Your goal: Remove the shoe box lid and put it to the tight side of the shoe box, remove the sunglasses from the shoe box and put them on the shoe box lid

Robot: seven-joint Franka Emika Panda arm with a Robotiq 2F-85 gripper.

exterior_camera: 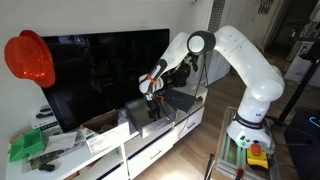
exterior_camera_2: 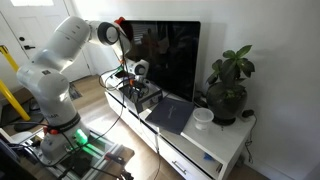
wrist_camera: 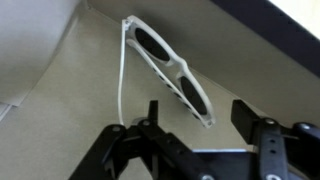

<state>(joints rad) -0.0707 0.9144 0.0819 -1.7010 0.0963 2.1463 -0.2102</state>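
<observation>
The shoe box (exterior_camera_2: 140,98) stands open on the white TV stand (exterior_camera_2: 215,150), and it also shows in an exterior view (exterior_camera: 150,118). The black shoe box lid (exterior_camera_2: 172,116) lies flat beside the box. My gripper (wrist_camera: 200,118) is open and reaches down into the box in both exterior views (exterior_camera: 150,98) (exterior_camera_2: 138,80). In the wrist view, white-framed sunglasses (wrist_camera: 165,62) with dark lenses lie on the box's pale grey floor (wrist_camera: 70,90). One end of the frame sits between my two fingertips. I cannot tell whether the fingers touch it.
A large black TV (exterior_camera: 105,75) stands behind the box. A red hat (exterior_camera: 30,58) hangs at one end. A tan carton (exterior_camera: 105,132) and green items (exterior_camera: 28,147) sit on the stand. A potted plant (exterior_camera_2: 228,85) and white bowl (exterior_camera_2: 203,117) stand past the lid.
</observation>
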